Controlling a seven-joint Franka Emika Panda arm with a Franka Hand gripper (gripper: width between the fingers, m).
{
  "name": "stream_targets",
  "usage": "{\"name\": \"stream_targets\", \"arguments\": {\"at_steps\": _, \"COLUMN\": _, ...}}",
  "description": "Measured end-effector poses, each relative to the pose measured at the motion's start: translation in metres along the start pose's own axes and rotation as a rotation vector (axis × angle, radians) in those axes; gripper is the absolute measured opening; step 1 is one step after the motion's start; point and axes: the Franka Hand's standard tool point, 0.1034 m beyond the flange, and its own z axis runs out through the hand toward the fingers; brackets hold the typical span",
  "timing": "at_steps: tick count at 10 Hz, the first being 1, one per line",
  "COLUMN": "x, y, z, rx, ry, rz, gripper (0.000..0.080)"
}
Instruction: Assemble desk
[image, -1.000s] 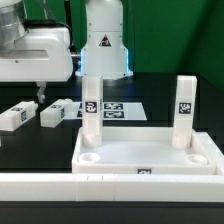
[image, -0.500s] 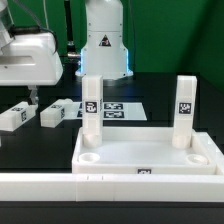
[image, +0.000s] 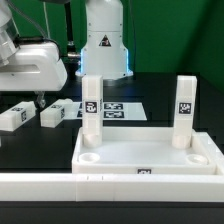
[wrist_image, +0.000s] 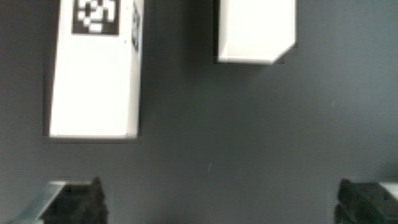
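The desk top (image: 150, 152) lies on the table as a white rimmed tray with round corner sockets. Two legs stand upright in its far corners, one (image: 92, 105) on the exterior view's left and one (image: 184, 105) on its right. Two more white block legs (image: 14, 116) (image: 57, 113) lie loose on the black table, left of the tray. My gripper (image: 38, 96) hangs above these, open and holding nothing. In the wrist view both loose legs (wrist_image: 93, 80) (wrist_image: 258, 30) lie ahead of my gripper (wrist_image: 222, 205), and the dark fingertips (wrist_image: 75, 203) stand wide apart over bare table.
The marker board (image: 122, 108) lies flat behind the tray, between the upright legs. A long white rail wall (image: 50, 186) runs along the front edge. The robot's base (image: 105, 40) stands at the back centre.
My gripper has come down toward the two loose legs, staying open. The legs and the tray have not moved.
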Motion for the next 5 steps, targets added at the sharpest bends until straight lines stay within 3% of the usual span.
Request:
{"name": "stream_targets", "arguments": {"at_steps": 4, "x": -0.018, "y": -0.011, "z": 0.018, "rx": 0.037, "ry": -0.242, "rz": 0.019, "gripper": 0.0649}}
{"name": "stream_targets", "arguments": {"at_steps": 5, "x": -0.014, "y": -0.010, "z": 0.019, "rx": 0.042, "ry": -0.316, "rz": 0.020, "gripper": 0.0649}}
